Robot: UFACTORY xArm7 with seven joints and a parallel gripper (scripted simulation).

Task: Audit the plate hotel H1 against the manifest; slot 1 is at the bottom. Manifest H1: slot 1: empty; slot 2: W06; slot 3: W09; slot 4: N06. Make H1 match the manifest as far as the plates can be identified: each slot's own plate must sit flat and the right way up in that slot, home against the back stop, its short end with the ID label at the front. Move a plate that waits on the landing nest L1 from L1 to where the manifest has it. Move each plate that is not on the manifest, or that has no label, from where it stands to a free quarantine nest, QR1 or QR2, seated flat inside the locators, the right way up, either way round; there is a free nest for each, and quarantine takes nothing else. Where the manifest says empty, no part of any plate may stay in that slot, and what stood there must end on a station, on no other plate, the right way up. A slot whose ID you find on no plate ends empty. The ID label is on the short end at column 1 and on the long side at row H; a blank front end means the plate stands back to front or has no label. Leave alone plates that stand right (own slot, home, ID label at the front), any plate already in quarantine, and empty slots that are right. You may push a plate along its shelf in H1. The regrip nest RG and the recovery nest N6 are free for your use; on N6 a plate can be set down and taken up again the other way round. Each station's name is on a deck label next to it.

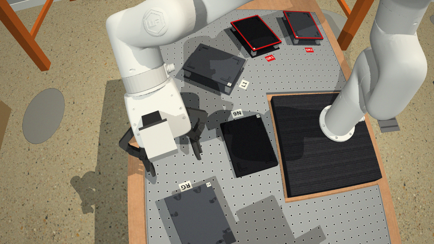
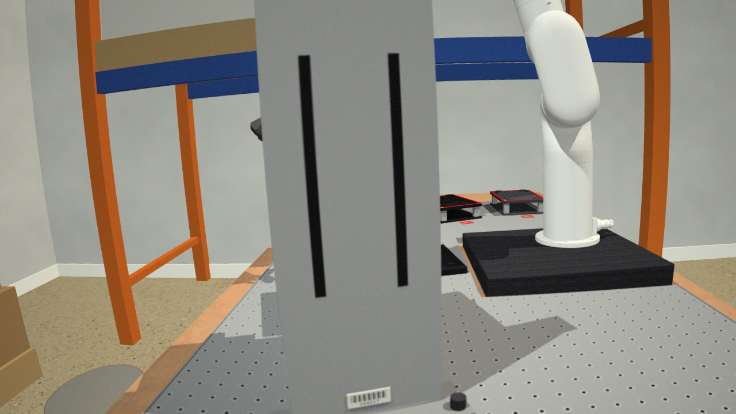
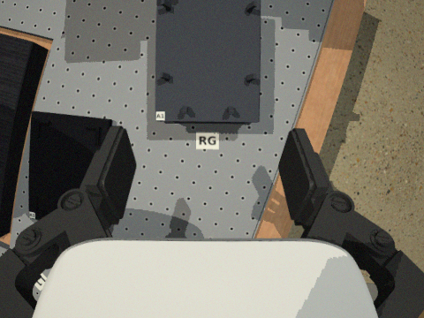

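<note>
My gripper (image 1: 173, 157) is open and empty. It hangs over the deck near its left edge, between the regrip nest RG (image 1: 197, 212) and the landing nest L1 (image 1: 212, 66). The exterior view shows only the grey back panel of H1 (image 2: 349, 206), so its slots and plates are hidden. L1 shows bare locators.
QR1 (image 1: 254, 32) has a flat black top inside its red rim. QR2 (image 1: 303, 24) shows bare locators. The black N6 nest (image 1: 247, 145) lies right of my gripper, with its corner locators showing. The arm's black base block (image 1: 321, 142) stands further right.
</note>
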